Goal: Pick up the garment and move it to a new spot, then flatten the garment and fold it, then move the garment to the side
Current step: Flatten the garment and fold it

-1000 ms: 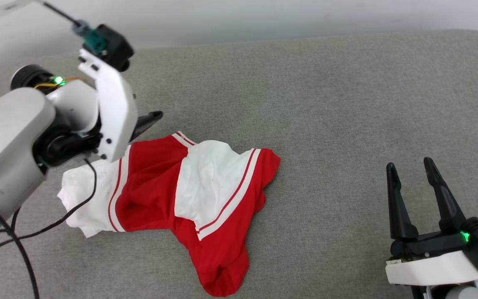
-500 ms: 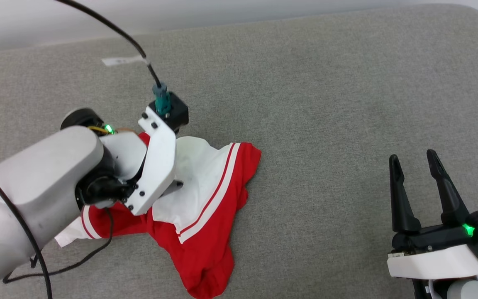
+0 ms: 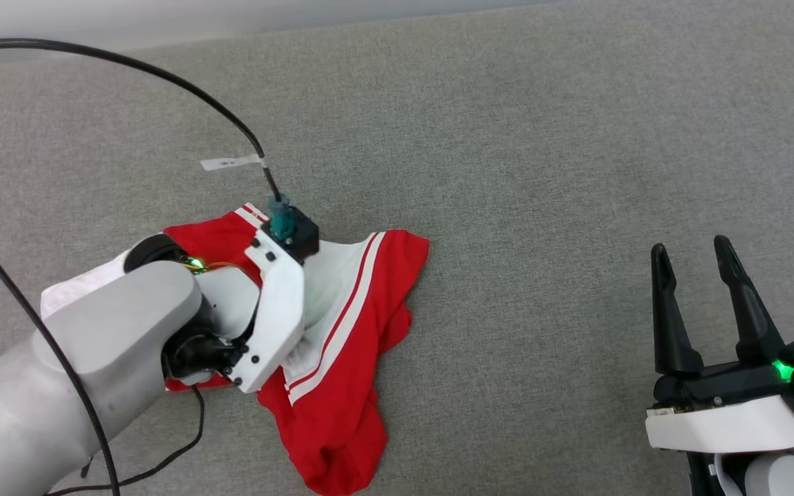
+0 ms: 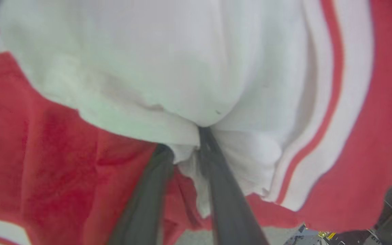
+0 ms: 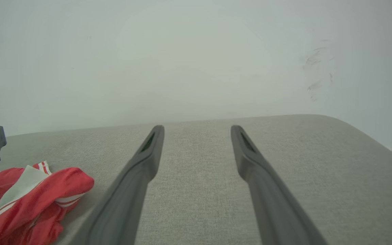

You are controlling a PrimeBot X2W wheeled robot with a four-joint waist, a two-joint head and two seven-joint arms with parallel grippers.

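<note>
Garment [image 3: 362,324]: crumpled on the grey padded surface [image 3: 542,172], left of centre; its left part is hidden under the left arm.
Left gripper [image 4: 183,140]: jaws pinched on a fold of white sleeve; tips buried in cloth, close-up blurred.
Right gripper [image 3: 690,251]: jaws apart, well right of the garment; base cut off.

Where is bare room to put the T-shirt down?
Bare: the grey fabric surface between the T-shirt and the open right gripper, and behind the T-shirt toward the wall. Crowded: the left side, where the left gripper pinches the T-shirt.
</note>
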